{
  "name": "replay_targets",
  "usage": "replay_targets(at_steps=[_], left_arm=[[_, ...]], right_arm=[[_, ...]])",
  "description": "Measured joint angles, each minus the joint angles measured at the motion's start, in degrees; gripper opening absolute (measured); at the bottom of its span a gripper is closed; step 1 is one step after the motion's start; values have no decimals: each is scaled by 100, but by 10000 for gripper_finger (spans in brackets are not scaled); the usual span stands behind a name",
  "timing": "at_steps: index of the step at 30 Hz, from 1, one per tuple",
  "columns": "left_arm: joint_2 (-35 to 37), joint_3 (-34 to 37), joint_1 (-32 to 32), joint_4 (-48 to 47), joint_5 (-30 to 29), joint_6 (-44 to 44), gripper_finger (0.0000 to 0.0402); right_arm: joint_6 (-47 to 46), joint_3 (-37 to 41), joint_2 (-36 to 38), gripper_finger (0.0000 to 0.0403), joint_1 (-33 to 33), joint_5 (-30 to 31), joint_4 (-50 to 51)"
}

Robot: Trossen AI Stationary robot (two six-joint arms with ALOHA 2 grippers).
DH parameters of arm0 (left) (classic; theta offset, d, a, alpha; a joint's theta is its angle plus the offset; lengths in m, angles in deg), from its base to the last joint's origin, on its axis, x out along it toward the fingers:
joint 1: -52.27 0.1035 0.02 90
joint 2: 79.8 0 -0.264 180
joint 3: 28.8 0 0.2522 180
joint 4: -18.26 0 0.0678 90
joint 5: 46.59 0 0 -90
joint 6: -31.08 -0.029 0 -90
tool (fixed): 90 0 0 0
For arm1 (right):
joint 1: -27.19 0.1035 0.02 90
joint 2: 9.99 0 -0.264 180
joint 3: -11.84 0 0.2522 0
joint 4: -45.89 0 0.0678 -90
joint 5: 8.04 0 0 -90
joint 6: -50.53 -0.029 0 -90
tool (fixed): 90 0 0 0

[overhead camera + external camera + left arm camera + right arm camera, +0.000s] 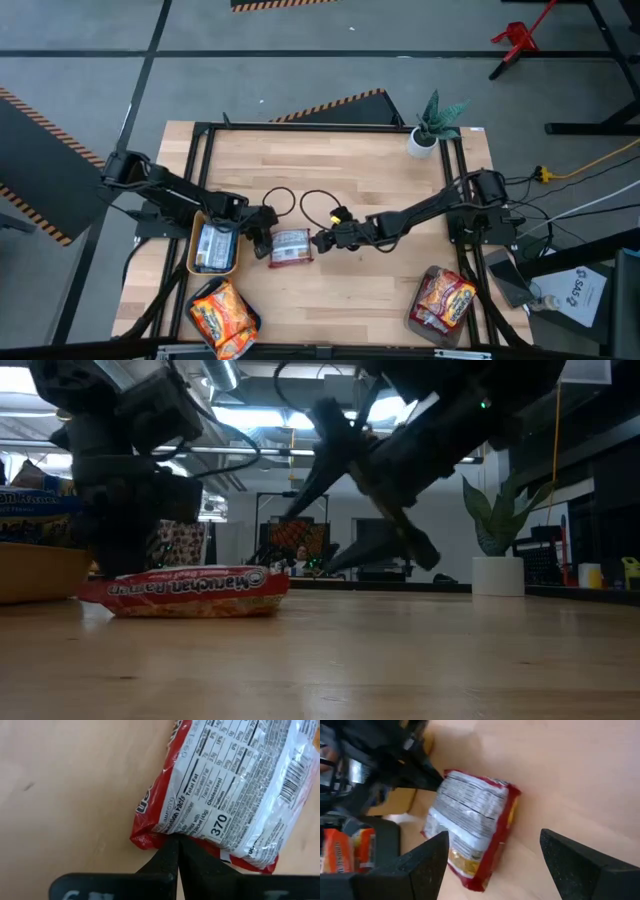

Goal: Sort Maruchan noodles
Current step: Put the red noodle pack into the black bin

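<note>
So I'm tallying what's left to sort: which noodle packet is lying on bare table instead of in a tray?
The red-and-silver packet at the table's middle, between the left gripper and right gripper. The other packets sit in trays.

A pale wooden table [380, 290] with a black frame carries everything. Near its middle a red-and-silver Maruchan packet [291, 247] lies flat on the wood, label side down, and just to its left sits a yellow tray [193, 262] holding a blue-and-silver packet [214, 246]. At the near left corner a tray of orange packets [222, 314] rests on the table's edge, at the near right corner a grey tray [416, 322] holds red-brown packets [444, 297], and at the far right corner stands a small potted plant [427, 131] in a white pot.
</note>
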Motion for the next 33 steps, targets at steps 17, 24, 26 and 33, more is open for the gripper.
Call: replay_targets(at_steps=[17, 24, 26, 33], left_arm=[[-356, 19, 67, 589, 289, 21, 0], [-362, 24, 70, 647, 254, 22, 0], [-371, 31, 73, 761, 250, 44, 0], [-392, 46, 78, 1272, 218, 187, 0]], right_arm=[[-101, -28, -1015, 296, -9, -461, -1595], [232, -254, -1093, 296, -197, -558, -1431], [301, -393, -1102, 296, -233, -602, -1117], [567, -792, -1174, 296, -358, -1191, -560]])
